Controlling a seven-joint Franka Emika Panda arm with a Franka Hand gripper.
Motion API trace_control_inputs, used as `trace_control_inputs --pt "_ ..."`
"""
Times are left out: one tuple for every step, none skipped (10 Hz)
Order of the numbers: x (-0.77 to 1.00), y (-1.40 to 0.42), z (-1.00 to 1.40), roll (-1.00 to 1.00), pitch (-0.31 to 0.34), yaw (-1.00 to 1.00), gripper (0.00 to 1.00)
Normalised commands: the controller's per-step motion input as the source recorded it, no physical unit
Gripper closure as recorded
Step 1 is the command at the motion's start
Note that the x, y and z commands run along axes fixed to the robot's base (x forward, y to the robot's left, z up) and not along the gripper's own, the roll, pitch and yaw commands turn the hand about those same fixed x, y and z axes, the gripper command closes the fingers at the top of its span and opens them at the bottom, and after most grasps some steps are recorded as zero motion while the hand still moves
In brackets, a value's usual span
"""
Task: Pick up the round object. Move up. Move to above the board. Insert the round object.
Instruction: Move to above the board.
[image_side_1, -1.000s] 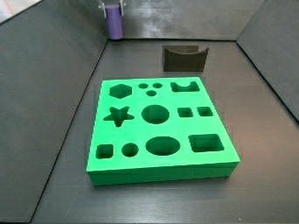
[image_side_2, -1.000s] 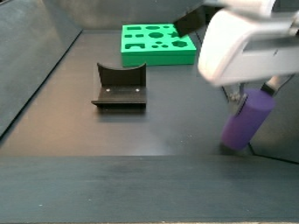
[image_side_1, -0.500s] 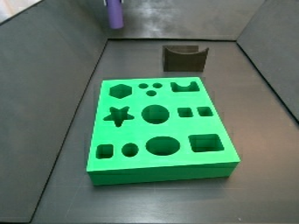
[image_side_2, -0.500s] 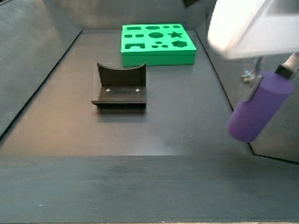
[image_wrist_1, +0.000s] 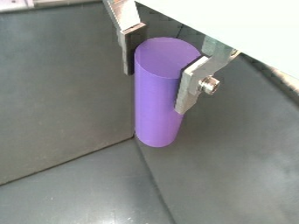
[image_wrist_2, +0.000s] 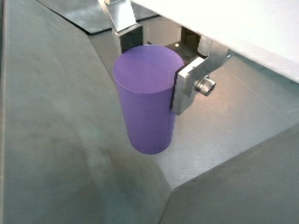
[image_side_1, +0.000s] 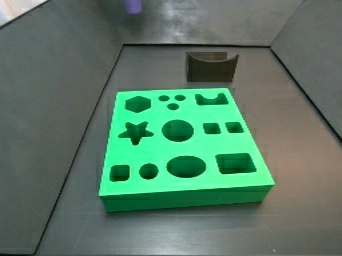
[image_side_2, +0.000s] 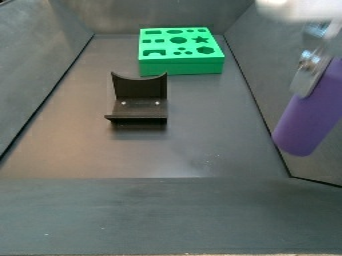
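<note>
**Cylinder lifted higher in the gripper**

The gripper (image_wrist_1: 162, 59) pinches the round object (image_wrist_1: 159, 87) between its fingers (image_wrist_1: 194, 79), clear of the floor near a tabletop corner, well apart from the board (image_side_1: 181, 145). It hangs higher than half a second ago; in a side view only what is probably its lower end (image_side_1: 132, 6) shows.
</note>
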Motion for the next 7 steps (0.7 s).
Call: trace_control_inputs --pt "0.01 0.15 1.00 0.05 0.099 0.03 1.00" --pt "0.01 0.14 1.00 0.05 0.099 0.03 1.00" --pt "0.00 0.12 1.00 0.04 0.098 0.02 1.00" --pt "0.00 0.11 1.00 0.04 0.092 0.02 1.00" --pt "0.00 0.10 1.00 0.04 0.088 0.02 1.00" --pt "0.00 0.08 1.00 0.03 0.087 0.02 1.00" --pt "0.00 0.05 0.78 0.02 0.088 0.02 1.00"
